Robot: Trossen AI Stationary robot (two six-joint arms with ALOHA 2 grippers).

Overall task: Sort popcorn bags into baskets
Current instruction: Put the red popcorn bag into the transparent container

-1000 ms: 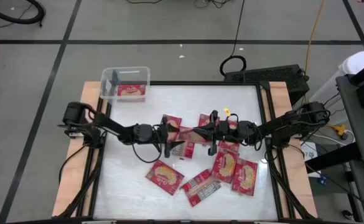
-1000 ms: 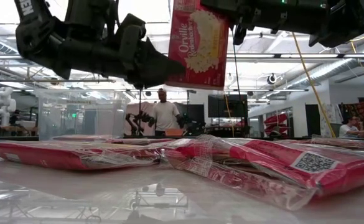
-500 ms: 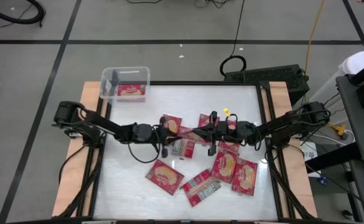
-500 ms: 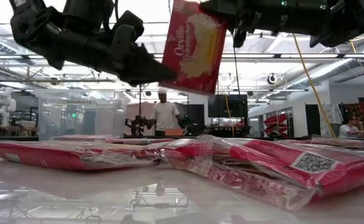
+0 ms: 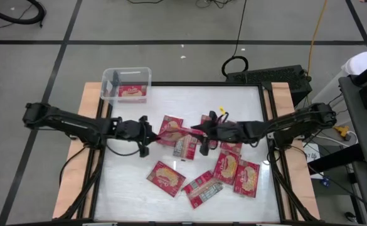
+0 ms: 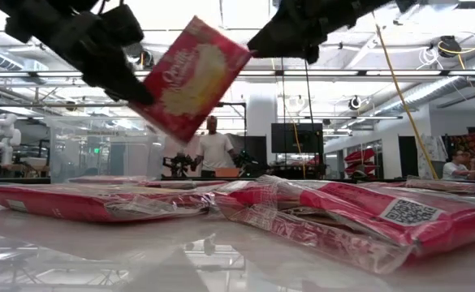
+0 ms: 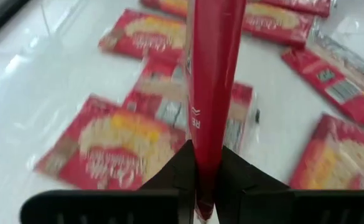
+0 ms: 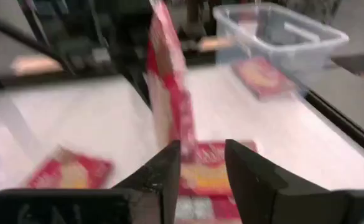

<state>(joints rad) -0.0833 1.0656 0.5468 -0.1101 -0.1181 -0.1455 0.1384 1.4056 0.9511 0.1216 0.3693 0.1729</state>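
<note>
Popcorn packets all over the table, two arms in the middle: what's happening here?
A handover in mid-air. The left gripper is shut on a red popcorn bag, holding it edge-on above the table. The right gripper has its fingers open, with the bag just ahead of them and no longer pinched. Other packets lie loose on the table, and the clear basket at the far left corner already has one inside.

The held packet (image 7: 210,93) runs off the frame's top edge; the basket (image 8: 281,37) at upper right is blurred.
</note>
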